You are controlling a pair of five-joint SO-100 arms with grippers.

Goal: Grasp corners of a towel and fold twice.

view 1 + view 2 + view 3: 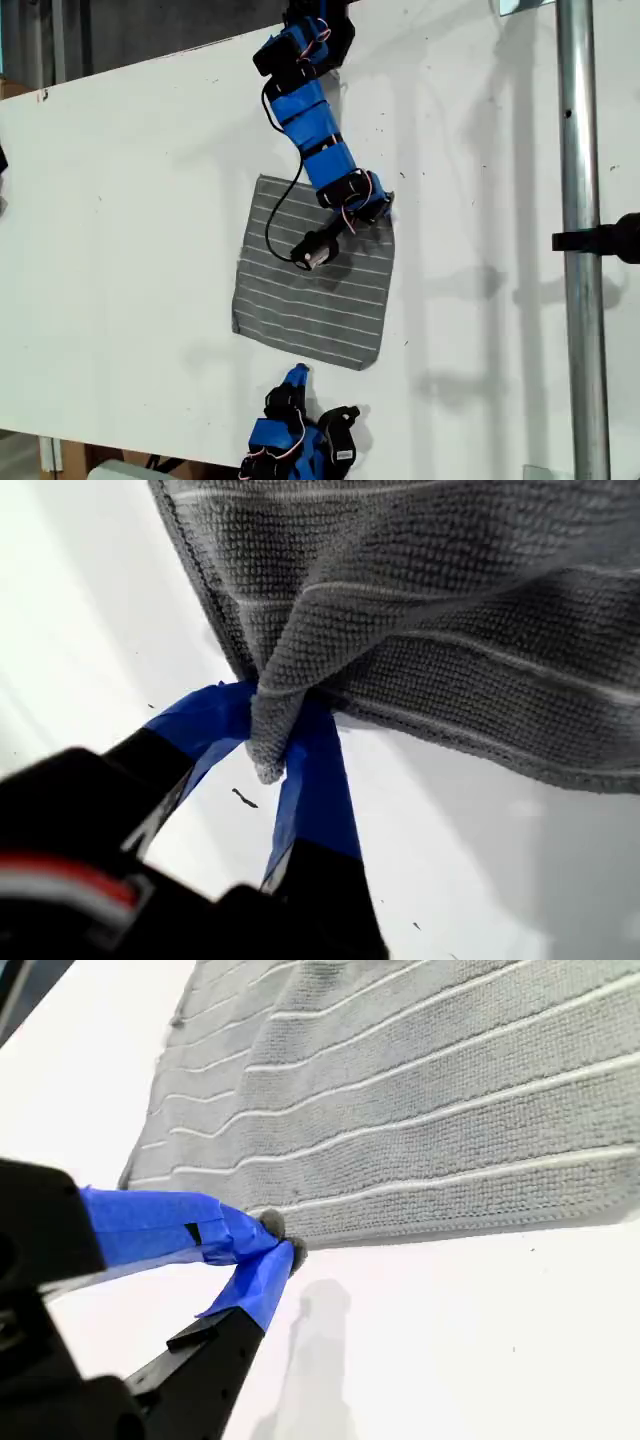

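The towel, grey with thin white stripes, lies nearly flat on the white table. The arm reaching in from the top of the exterior view ends at the towel's far corner on the exterior view's right. My first gripper is shut on that corner, and the cloth bunches up into a pinched fold there. From the exterior view's bottom edge my second gripper points at the towel's near edge. Its blue fingers are shut together, just short of the hem, with no cloth between them.
The first arm's black wrist camera and its cable hang over the towel's middle. A metal pole with a black clamp runs down the exterior view's right. The table's far edge slants across the top.
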